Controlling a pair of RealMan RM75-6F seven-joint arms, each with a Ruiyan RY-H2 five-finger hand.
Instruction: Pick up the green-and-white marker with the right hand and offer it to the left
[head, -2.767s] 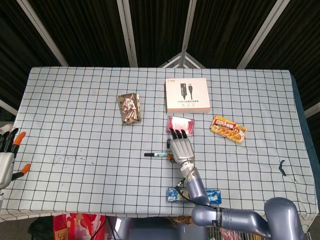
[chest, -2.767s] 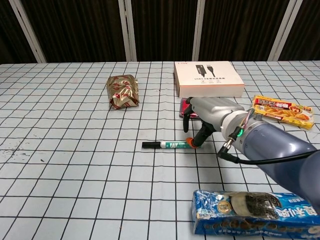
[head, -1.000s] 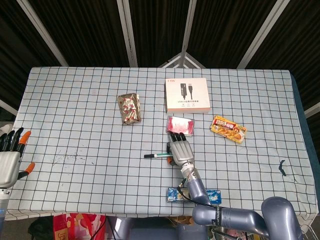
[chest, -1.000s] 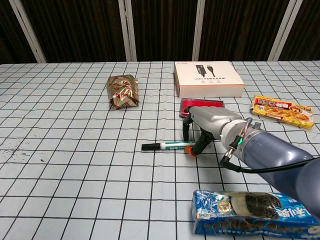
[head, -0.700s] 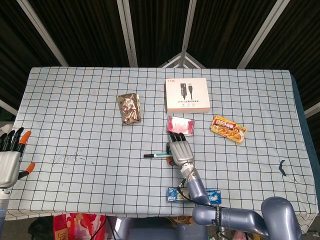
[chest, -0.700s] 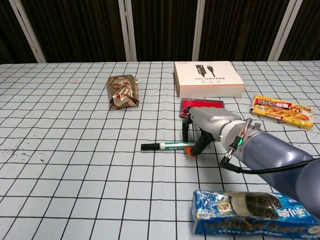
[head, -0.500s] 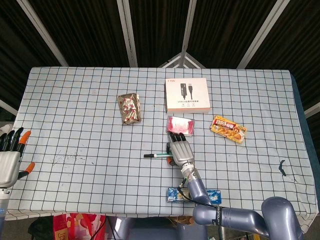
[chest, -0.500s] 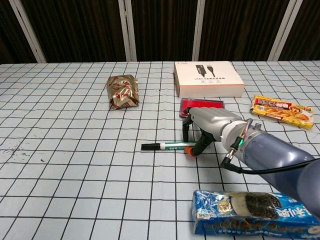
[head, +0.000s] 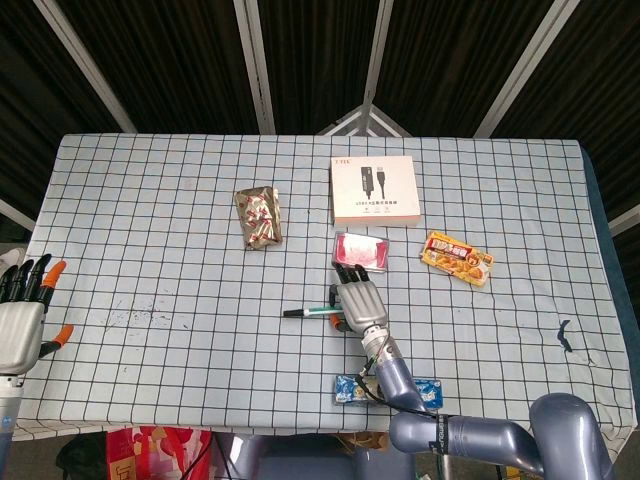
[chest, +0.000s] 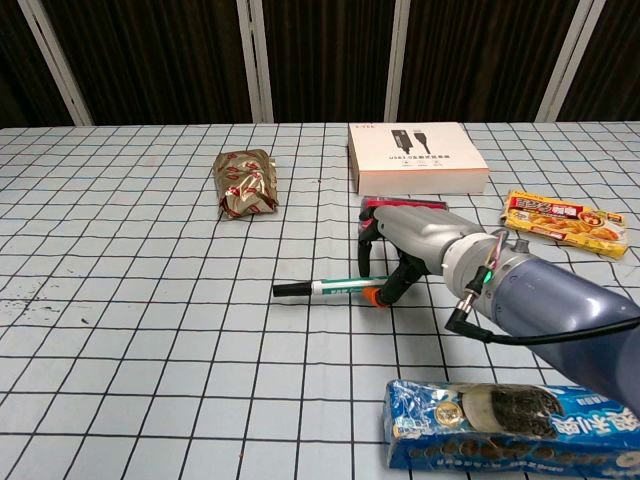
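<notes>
The green-and-white marker (head: 305, 312) (chest: 325, 287), black cap pointing left, is near the middle of the checked table. My right hand (head: 358, 305) (chest: 415, 245) pinches its right end between the orange-tipped thumb and a finger. The marker slopes, its held end slightly raised. Whether the cap end touches the cloth I cannot tell. My left hand (head: 20, 325) hovers off the table's left edge with fingers spread and nothing in it; the chest view does not show it.
A white cable box (head: 374, 189) and a red packet (head: 360, 249) lie just behind the right hand. A foil snack pack (head: 259, 217) is back left, a yellow packet (head: 457, 257) to the right, and a blue biscuit pack (chest: 505, 425) at the near edge.
The right hand's fingers closed on the marker's right end and rose slightly. The marker shifted left and tilted. The left hand edged sideways a little.
</notes>
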